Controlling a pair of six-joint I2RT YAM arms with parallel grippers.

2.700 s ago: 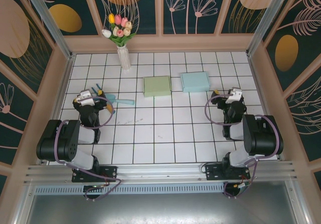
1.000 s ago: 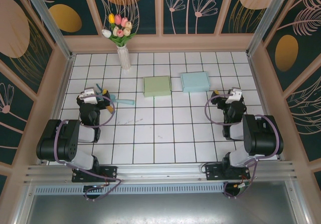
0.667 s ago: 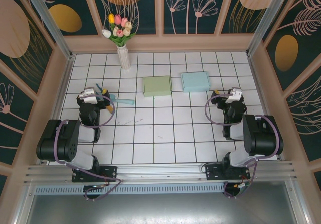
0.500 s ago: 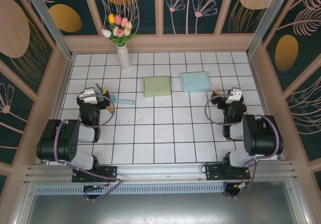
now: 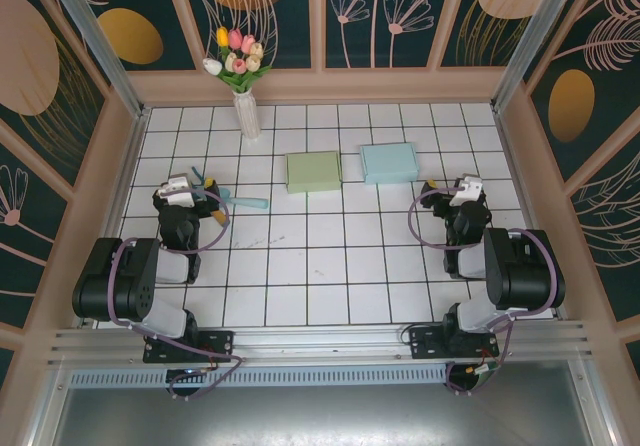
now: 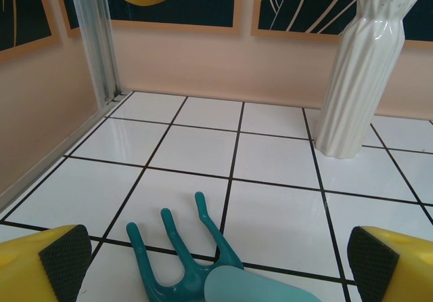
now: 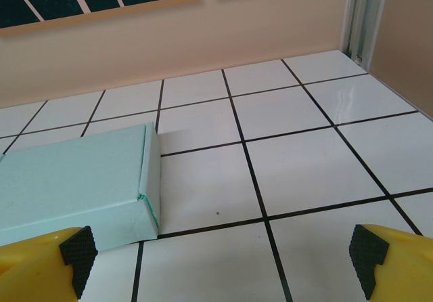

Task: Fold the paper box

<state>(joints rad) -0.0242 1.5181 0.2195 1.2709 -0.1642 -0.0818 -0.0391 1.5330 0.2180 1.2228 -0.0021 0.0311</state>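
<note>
left tool (image 6: 216, 258): wide open, empty; teal rake (image 6: 183, 248) just ahead
right tool (image 7: 223, 251): wide open too, empty; blue paper box (image 7: 74, 180) corner near; bench (image 7: 304, 160) free rightward

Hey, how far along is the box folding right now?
Done, it seems: the green box and the light blue box both lie closed on the table. In hand: nothing; the left claw and right claw stand open and empty. Left: probably nothing, since both boxes look finished.
</note>
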